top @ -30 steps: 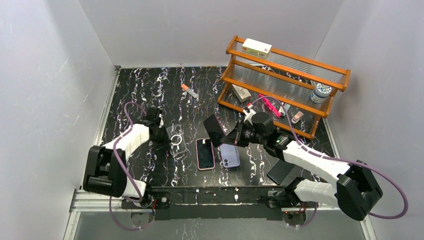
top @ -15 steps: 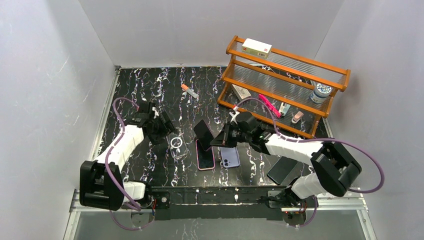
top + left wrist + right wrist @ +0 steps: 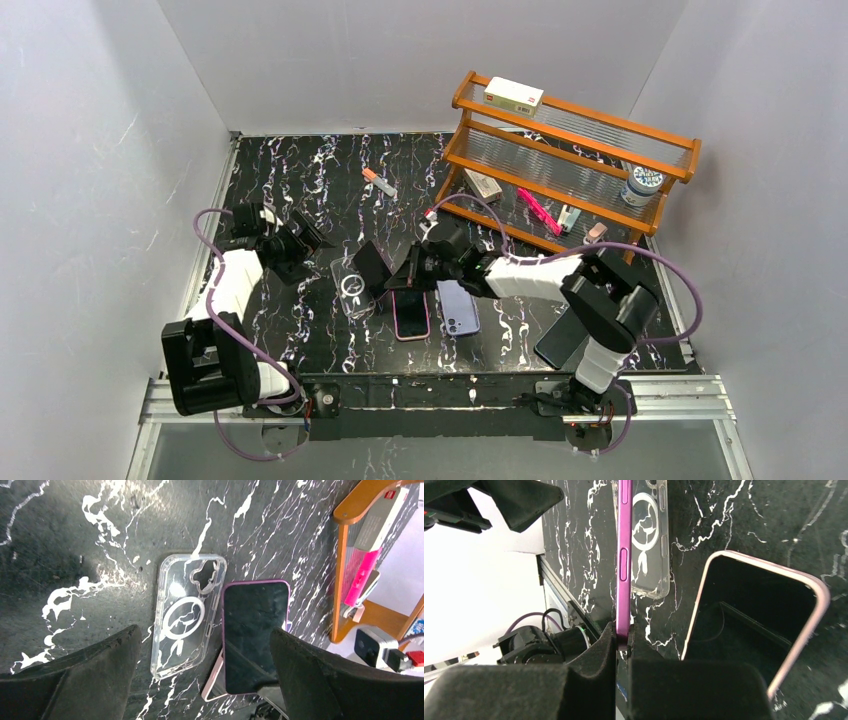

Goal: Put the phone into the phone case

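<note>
Held phone: the purple-edged, dark-screened phone (image 3: 373, 266) is off the table, clenched by its lower end in the right jaws. It stands tilted on edge, right beside the case.
Case: the clear plastic phone case with a white ring (image 3: 352, 287) lies flat on the black marbled table (image 3: 300, 170) with nothing in it.
What changed, right arm: over the last second it has carried the phone leftward, away from above the pink-rimmed phone (image 3: 410, 308) lying on the table, to the case's right side.
What changed, left arm: the left jaws, spread wide and holding nothing, have drawn back to the left and now sit apart from the case they were close to.
Case position: about where it was a second ago.
Contact: whether the phone's edge already touches the case cannot be told.
Meaning for the task: the carry looks nearly finished. Laying the phone flat, lining it up and pressing it in remain. With nothing steadying the case, it may slide when pushed.
</note>
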`<state>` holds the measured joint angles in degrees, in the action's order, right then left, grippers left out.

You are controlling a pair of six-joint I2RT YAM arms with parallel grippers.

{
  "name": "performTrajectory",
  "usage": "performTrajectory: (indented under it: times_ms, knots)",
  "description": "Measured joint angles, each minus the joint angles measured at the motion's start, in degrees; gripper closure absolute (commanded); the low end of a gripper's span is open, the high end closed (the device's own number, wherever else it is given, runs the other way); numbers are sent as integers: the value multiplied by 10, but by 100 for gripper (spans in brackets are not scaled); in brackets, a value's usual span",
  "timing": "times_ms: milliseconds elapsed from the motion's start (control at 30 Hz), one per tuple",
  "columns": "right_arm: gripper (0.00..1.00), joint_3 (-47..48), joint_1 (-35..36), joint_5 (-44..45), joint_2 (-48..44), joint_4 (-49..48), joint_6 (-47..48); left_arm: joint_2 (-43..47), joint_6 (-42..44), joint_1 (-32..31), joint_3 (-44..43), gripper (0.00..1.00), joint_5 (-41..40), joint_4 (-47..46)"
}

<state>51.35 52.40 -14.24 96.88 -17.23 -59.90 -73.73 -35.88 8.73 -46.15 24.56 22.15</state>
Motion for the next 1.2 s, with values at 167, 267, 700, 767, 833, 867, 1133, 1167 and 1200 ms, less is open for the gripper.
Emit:
performTrajectory:
  times_ms: [167,267,700,767,833,867,1133,1167,1200]
  knots:
    - [99,33,24,13,49,-8,-9,0,-2,11,44,18,43,-27]
    - [99,44,32,17,70,-13,-19,-1,-9,13,68,23,59,-44]
    - [83,65,40,23,129,-68,-49,-33,-17,13,108,37,90,-97]
    - [81,65,42,22,132,-70,-50,-38,-18,13,114,39,90,-103]
    - [82,65,43,22,134,-70,-51,-44,-19,13,120,40,92,-108]
    - [87,65,43,21,135,-70,-52,-47,-19,13,122,41,93,-110]
    - [97,66,43,0,144,-79,-40,-58,-18,13,127,45,94,-122]
    - [97,66,43,-7,148,-83,-39,-60,-18,13,127,45,94,-124]
    - [98,68,43,-12,153,-87,-37,-62,-17,13,127,45,94,-126]
